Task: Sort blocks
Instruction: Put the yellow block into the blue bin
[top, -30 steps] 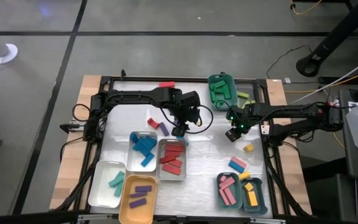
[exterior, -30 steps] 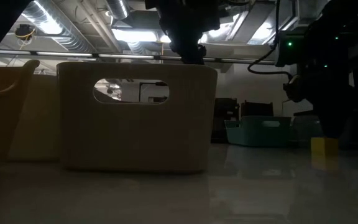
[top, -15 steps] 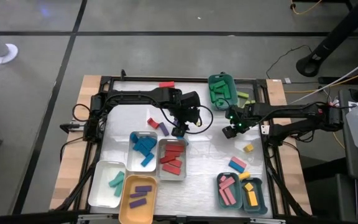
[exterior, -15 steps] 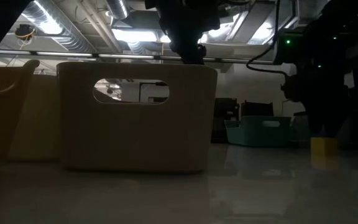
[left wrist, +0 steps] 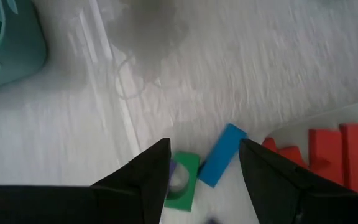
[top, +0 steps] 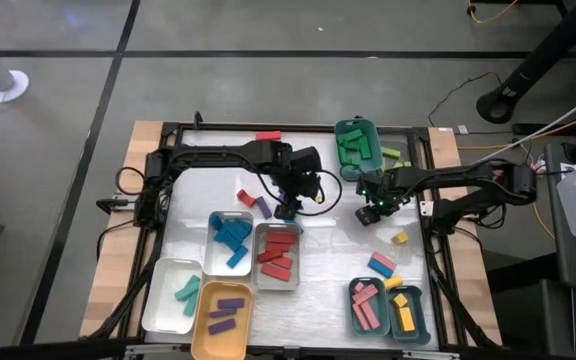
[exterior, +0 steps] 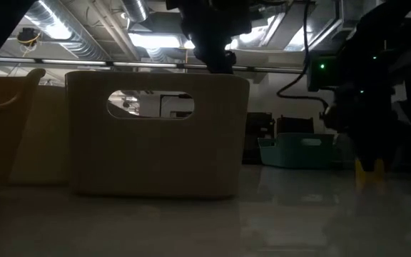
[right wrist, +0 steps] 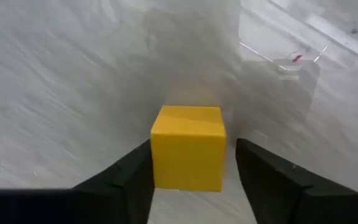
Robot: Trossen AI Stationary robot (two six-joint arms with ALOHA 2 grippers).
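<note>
My right gripper [top: 368,213] points down at the table's right middle, open. In the right wrist view its fingers [right wrist: 129,180] stand on either side of a yellow block [right wrist: 188,146] that rests flat on the white table; a gap shows beside one finger. The low view shows the right gripper [exterior: 369,160] down at that block [exterior: 359,171]. My left gripper [top: 288,208] hangs open above the table's middle, over a green block [left wrist: 184,177] and a blue block [left wrist: 222,163] lying beside the tray of red blocks [left wrist: 328,149].
Trays along the near side hold sorted blocks: blue [top: 230,240], red [top: 278,255], teal [top: 173,295], purple [top: 223,320], pink [top: 366,305], yellow [top: 405,312]. A tray of green blocks [top: 356,145] stands far. Loose blocks: red [top: 245,197], purple [top: 264,207], yellow [top: 399,238], pink [top: 381,263].
My right gripper has come down toward the table and shifted slightly toward the left edge; in the low view its fingers have sunk from above the yellow block to the block's own height. The yellow block has stayed where it was.
</note>
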